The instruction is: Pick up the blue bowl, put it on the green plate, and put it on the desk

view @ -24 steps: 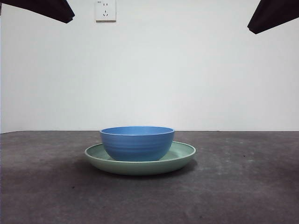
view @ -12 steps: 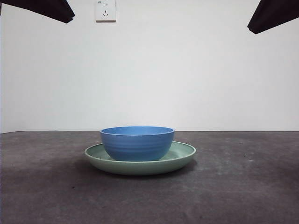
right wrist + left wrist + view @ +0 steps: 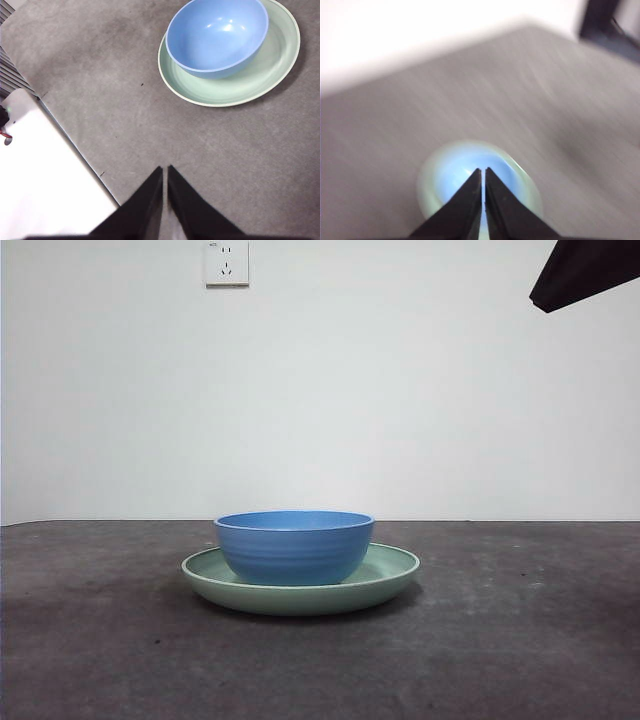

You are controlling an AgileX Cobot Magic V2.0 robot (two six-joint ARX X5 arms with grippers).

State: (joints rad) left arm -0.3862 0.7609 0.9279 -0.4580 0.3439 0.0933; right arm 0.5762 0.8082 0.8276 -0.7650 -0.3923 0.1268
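Bowl: the blue bowl sits upright inside the green plate, its base resting on the plate's shallow floor. In the front view it stands a little left of the plate's middle, so more green rim shows on the right. Nothing is inside it; its glossy inner wall catches two pale highlights in the right wrist view.

Plate: the plate lies flat on the desk, near the middle of the table as seen from the front. Its low rim rings the bowl all the way round.

Desk: dark grey-brown and mottled, running the full width of the front view. A soft shadow lies under the plate.

Left gripper: the left gripper hangs above the bowl and plate, touching neither. Its two black jaws are pressed together with only a thin slit between them, and hold nothing. That view is smeared, so bowl and plate show only as a blue patch inside a pale green ring.

Right gripper: the right gripper is over bare desk, well apart from the plate. Its jaws are likewise closed together and empty.

Wall: a white wall behind the table carries a power socket near the top.

Top corner: a black arm tip shows at the upper right of the front view.
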